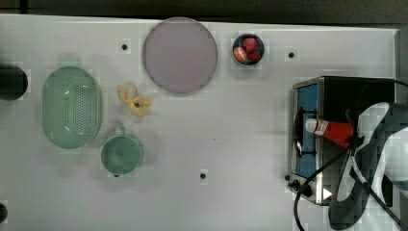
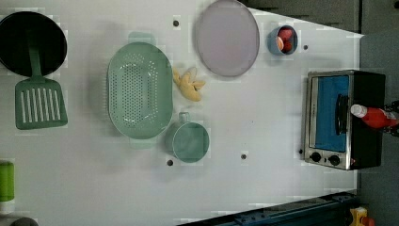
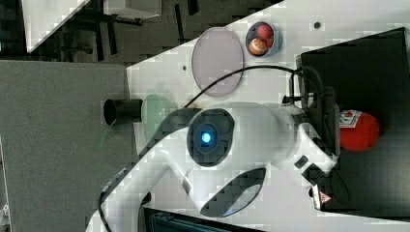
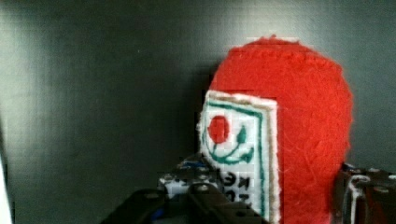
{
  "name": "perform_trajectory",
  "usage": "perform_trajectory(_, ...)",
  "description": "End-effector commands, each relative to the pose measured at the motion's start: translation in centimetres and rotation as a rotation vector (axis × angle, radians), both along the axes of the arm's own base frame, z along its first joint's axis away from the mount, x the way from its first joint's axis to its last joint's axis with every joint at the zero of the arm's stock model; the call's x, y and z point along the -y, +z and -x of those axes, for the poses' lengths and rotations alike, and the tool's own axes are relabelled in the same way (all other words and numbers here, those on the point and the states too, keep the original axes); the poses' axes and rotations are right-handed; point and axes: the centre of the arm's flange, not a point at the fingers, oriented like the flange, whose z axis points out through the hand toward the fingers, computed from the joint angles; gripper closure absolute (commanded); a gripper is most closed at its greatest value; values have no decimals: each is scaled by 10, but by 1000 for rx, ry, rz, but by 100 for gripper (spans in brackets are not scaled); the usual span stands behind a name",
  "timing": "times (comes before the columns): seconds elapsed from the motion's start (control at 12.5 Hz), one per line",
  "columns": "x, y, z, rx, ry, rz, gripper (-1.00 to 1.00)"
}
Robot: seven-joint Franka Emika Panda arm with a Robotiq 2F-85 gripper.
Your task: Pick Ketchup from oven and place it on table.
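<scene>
End effector (image 4: 261,200) fingers flank the base of the Ketchup (image 1: 332,130), apparently clamping it, though I cannot tell for sure; it lies atop the oven (image 1: 337,91), its long axis running from base to cap toward nine o'clock in the top view.

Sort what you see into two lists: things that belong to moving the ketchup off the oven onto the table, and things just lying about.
Job: Ketchup, oven, table, gripper.

Lying about: lilac plate, fruit bowl, green colander, green cup, spatula.
</scene>
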Motion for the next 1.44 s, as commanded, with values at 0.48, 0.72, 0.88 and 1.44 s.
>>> perform_trajectory(0.48,-195,198,-96,178,429,-52,-27)
perform_trajectory(0.72,-290,186,-121,146,592,-110,-26)
perform_trajectory(0.88,-356,158,-126,94,699,-153,-26)
perform_trajectory(1.44,-383,-15,-88,4,768,-78,-26)
